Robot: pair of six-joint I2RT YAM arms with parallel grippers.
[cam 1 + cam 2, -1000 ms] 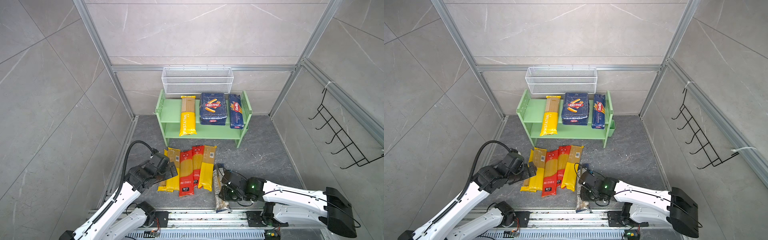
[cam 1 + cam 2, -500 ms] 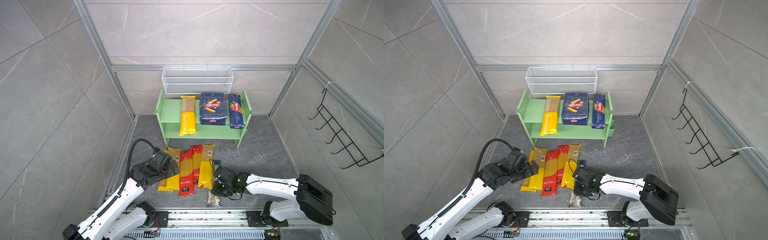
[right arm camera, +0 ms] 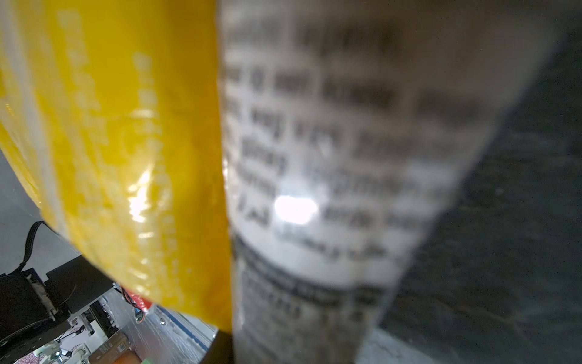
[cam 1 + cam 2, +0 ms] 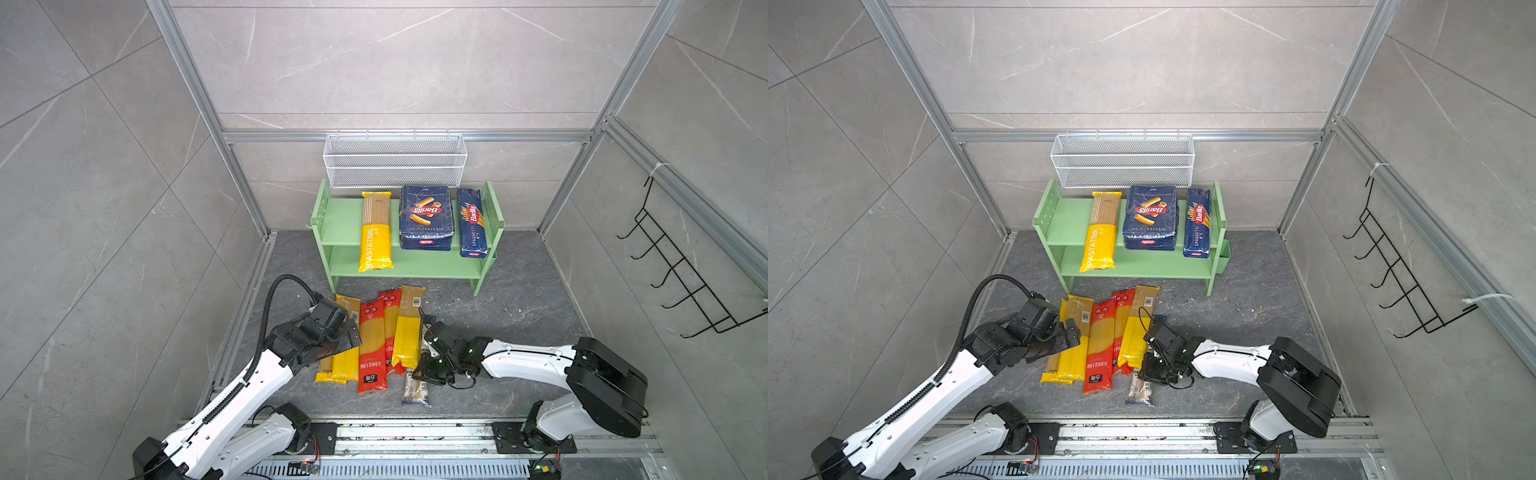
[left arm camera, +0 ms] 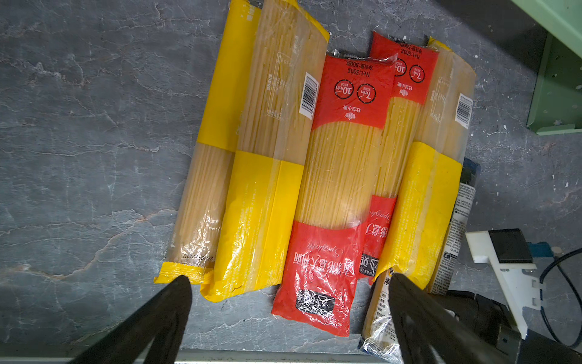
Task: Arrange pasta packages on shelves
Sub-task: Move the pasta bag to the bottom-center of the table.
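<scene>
Shelves: light green two-tier rack point(image 4: 343, 220), upright on the dark floor against the back wall. Upper board carries three packs lying flat, side by side:
- yellow Spastatime bag point(image 4: 376, 239), front end overhanging the board edge;
- wide Barilla pack point(image 4: 426, 218), dark blue, rigatoni;
- narrow Barilla pack point(image 4: 473, 226), dark blue, spaghetti, also overhanging.

Floor in front of the rack: five long spaghetti bags in an overlapping row, namely outer yellow bag point(image 5: 201, 195), second yellow bag point(image 5: 267, 195), front red bag point(image 5: 340, 176), rear red bag point(image 5: 401, 119) and third yellow bag point(image 5: 431, 195). A clear bag point(image 4: 415, 390) with a white printed label lies just beside the third yellow bag and partly under it. The right gripper point(image 4: 424, 371) is closed on its middle.
</scene>
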